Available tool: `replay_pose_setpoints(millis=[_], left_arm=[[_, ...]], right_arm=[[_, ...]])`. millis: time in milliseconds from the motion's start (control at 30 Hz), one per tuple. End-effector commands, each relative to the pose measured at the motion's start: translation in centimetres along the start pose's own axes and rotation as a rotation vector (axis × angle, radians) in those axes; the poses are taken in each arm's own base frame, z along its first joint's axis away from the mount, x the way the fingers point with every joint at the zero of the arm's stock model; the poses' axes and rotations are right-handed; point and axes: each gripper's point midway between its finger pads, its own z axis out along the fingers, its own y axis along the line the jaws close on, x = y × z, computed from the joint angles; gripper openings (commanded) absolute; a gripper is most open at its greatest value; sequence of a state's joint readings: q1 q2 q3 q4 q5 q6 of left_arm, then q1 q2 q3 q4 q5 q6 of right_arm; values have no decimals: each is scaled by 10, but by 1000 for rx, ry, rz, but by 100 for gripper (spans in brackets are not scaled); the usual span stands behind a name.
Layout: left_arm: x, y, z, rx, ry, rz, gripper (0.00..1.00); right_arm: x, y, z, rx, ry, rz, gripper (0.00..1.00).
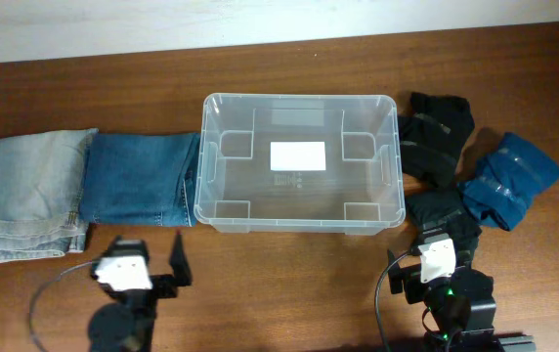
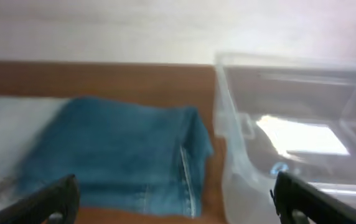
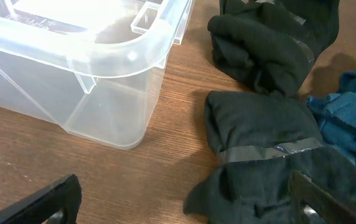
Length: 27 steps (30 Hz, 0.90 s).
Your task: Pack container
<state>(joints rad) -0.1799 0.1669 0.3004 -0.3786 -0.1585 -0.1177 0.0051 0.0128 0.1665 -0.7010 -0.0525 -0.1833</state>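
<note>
The clear plastic container point(image 1: 299, 161) stands empty in the middle of the table, a white label on its base; it also shows in the left wrist view point(image 2: 290, 143) and the right wrist view point(image 3: 72, 68). Folded dark blue jeans point(image 1: 138, 178) and light blue jeans point(image 1: 30, 191) lie to its left. Black garments point(image 1: 436, 137) and a blue garment point(image 1: 509, 181) lie to its right. My left gripper point(image 2: 178, 199) is open and empty, near the table's front edge before the dark jeans point(image 2: 116, 149). My right gripper point(image 3: 187, 199) is open, low over a black garment point(image 3: 265, 130).
The table's far edge meets a pale wall point(image 1: 260, 20). Bare wood point(image 1: 289, 284) lies in front of the container between the two arms.
</note>
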Motion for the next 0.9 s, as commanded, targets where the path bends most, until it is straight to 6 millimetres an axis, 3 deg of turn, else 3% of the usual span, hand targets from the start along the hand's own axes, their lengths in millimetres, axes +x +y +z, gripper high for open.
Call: replay_pose_setpoints(millis=[0, 100, 200, 333, 433, 533, 667, 767, 867], left_arm=[[-49, 22, -10, -159, 38, -67, 99], [-69, 18, -2, -181, 190, -15, 99], [-103, 13, 7, -192, 274, 9, 99], [-144, 5, 17, -184, 291, 7, 99], [-159, 10, 21, -226, 307, 19, 99], [-153, 44, 18, -383, 346, -176, 99], [-113, 114, -4, -691, 441, -524, 99], [-83, 152, -15, -776, 539, -706, 99], [-67, 176, -15, -737, 597, -810, 99]], right_arm=[[1, -1, 1, 2, -2, 12, 98], [1, -1, 1, 2, -2, 12, 98], [1, -1, 1, 2, -2, 11, 98], [1, -1, 1, 2, -2, 12, 98], [1, -1, 1, 2, -2, 11, 98], [1, -1, 1, 2, -2, 11, 98], [1, -1, 1, 2, -2, 11, 98], [1, -1, 1, 2, -2, 11, 98], [1, -1, 1, 2, -2, 11, 98]])
